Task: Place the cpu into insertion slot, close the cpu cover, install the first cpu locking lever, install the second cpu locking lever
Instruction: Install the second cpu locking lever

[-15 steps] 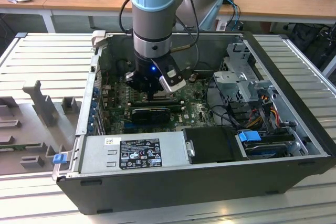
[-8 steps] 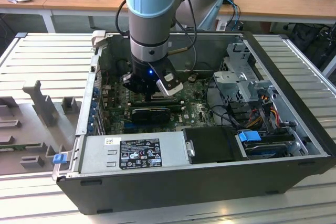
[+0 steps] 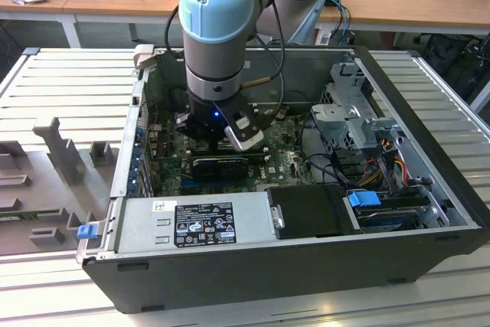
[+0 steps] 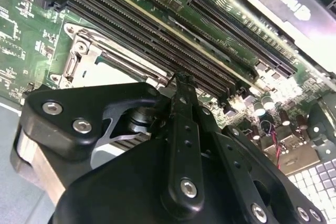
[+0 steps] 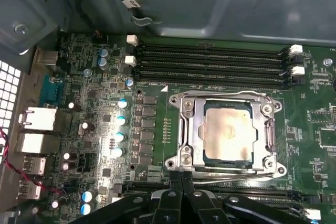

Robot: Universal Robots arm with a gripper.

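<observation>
Looking down the first wrist view: gripper (image 5: 181, 182) sits at the near edge of the insertion slot (image 5: 227, 134), fingers (image 5: 175, 179) pressed together, tips touching or just above the thin lever wire running along the socket's near side. Nothing pinched between them as far as I can tell.

cpu (image 5: 227, 131) is seated in the slot, pale metal face up, flat. cpu cover (image 5: 191, 132) is down over it, silver frame around the chip, face showing through the window. Can't tell whether either lever is latched.

Beyond the socket: a row of long black memory slots (image 5: 210, 64) on the green motherboard (image 5: 92, 93), then the grey case wall (image 5: 210, 3).

Second wrist view: black finger linkage close up, closed tips (image 4: 182, 85) right beside the socket's silver rim (image 4: 79, 51), memory slots just past it.

Exterior view: arm (image 3: 217, 28) reaches straight down into the open computer case (image 3: 429, 181), gripper (image 3: 222, 139) over the board. Case lies on a slatted metal worktop (image 3: 69, 82); power supply (image 3: 195, 223) along the near side.
</observation>
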